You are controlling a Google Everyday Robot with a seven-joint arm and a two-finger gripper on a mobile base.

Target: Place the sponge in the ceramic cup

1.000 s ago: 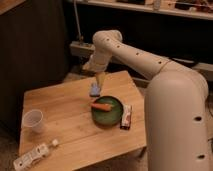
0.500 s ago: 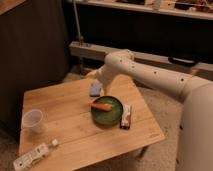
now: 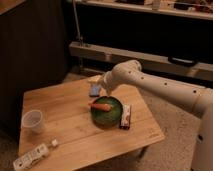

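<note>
Hovering spread apart, pincer (image 3: 103, 89) well above sponge (image 3: 94, 90) near far table (image 3: 75, 137) edge; ceramic cup (image 3: 33, 121) by left edge.

Arm (image 3: 150, 85) outstretched, gripper (image 3: 102, 89) well above the table, fingers (image 3: 99, 88) apart

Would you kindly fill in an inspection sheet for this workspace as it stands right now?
Surface: low wooden table, level.
Job's things: sponge lies flat near the table's far edge, not in the cup; ceramic cup stands upright near the left edge of the picture, well apart from the sponge.
Clutter: green plate holding an orange carrot-like piece; snack packet beside the plate; white bottle lying at the front corner.
Grippers: gripper is raised, well above the sponge at the plate's far rim, open, holding nothing.
Cables: nothing seen.
Surroundings: dark cabinet beside the table, low shelf behind, speckled floor.
</note>
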